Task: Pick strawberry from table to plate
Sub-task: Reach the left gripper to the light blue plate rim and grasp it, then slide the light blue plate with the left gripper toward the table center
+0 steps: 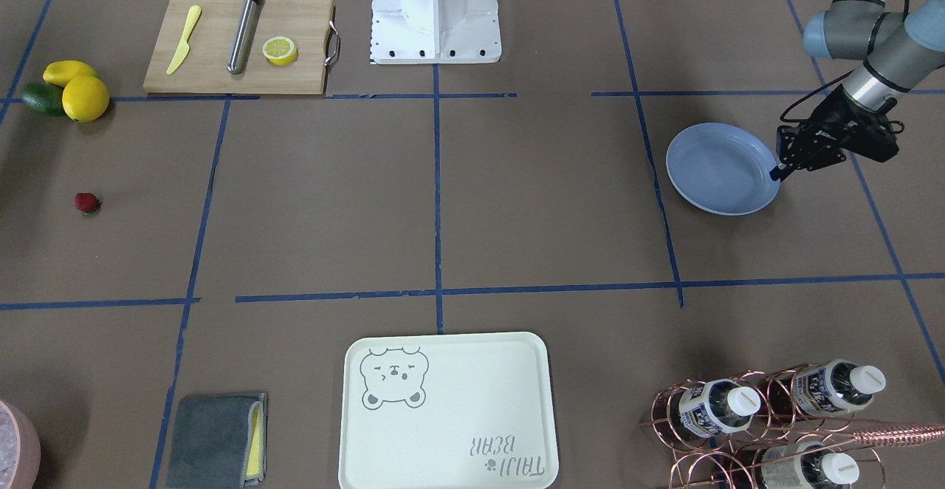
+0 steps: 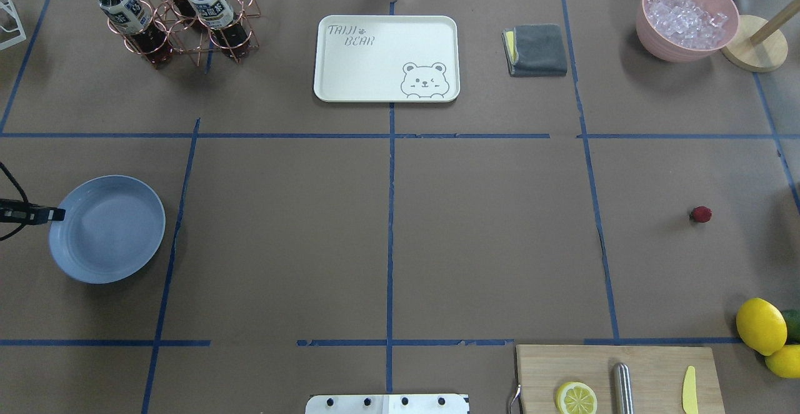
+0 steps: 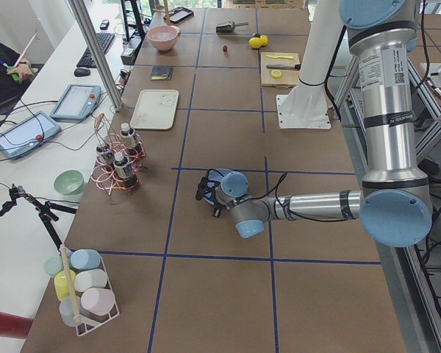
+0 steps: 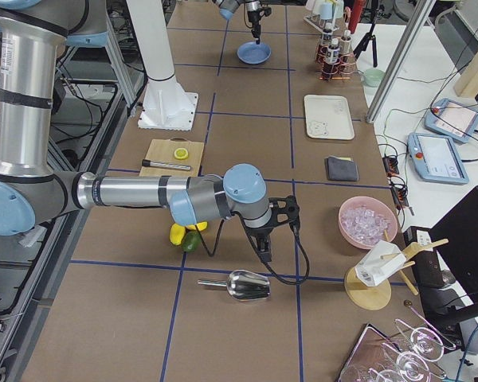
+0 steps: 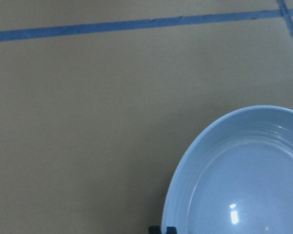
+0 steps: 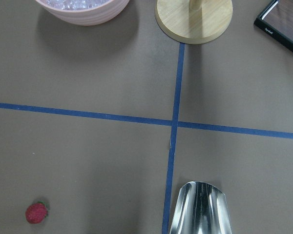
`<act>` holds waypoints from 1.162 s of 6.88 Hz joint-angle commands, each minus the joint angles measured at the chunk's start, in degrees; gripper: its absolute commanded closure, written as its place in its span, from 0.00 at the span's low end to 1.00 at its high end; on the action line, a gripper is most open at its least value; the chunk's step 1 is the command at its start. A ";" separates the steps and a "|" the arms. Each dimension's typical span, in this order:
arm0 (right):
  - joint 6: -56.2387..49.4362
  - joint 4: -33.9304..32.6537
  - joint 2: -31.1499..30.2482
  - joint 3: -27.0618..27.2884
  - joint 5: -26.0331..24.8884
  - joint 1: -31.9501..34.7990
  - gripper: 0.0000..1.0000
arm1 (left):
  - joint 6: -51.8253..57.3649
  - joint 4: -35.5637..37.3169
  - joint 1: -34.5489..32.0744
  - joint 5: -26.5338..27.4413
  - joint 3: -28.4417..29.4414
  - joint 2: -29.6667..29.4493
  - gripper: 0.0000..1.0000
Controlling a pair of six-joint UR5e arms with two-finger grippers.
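The strawberry (image 1: 87, 202) is a small dark-red berry lying alone on the brown-paper table (image 1: 531, 201), below the lemons. It also shows in the overhead view (image 2: 700, 214) and low left in the right wrist view (image 6: 36, 213). The light-blue plate (image 1: 720, 171) sits empty at the opposite end (image 2: 106, 229). My left gripper (image 1: 777, 173) is shut, its tips at the plate's rim (image 5: 185, 161). My right gripper (image 4: 264, 243) points down over the table near a metal scoop. That gripper is open.
Two lemons and an avocado (image 1: 45, 97) lie beyond the strawberry, beside a cutting board (image 1: 240, 46) carrying a lemon half. A bear tray (image 1: 447, 411), a grey cloth (image 1: 218, 441), a bottle rack (image 1: 768, 415), an ice bowl (image 2: 687, 17) and the scoop (image 6: 200, 209) stand around.
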 commanded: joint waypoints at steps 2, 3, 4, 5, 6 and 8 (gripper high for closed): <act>-0.34 0.09 -0.18 0.09 0.09 0.00 0.00 | -2.97 31.52 -0.01 1.18 -14.67 -14.14 1.00; -0.34 0.09 -0.18 0.18 0.00 0.00 0.00 | -7.17 38.40 3.39 3.81 -14.33 -22.31 1.00; -0.25 0.00 -0.18 0.18 0.09 0.00 0.00 | -15.04 42.91 10.73 8.53 -12.93 -29.87 1.00; -0.08 0.00 -0.18 0.18 0.09 0.00 0.00 | -21.56 44.08 16.81 12.49 -9.61 -35.95 1.00; 0.10 0.00 -0.18 0.09 0.00 0.00 0.00 | -25.37 43.75 21.48 15.14 -6.10 -39.93 1.00; 0.10 0.00 -0.18 0.09 0.09 0.00 0.00 | -27.69 42.35 26.00 18.16 -4.31 -41.55 1.00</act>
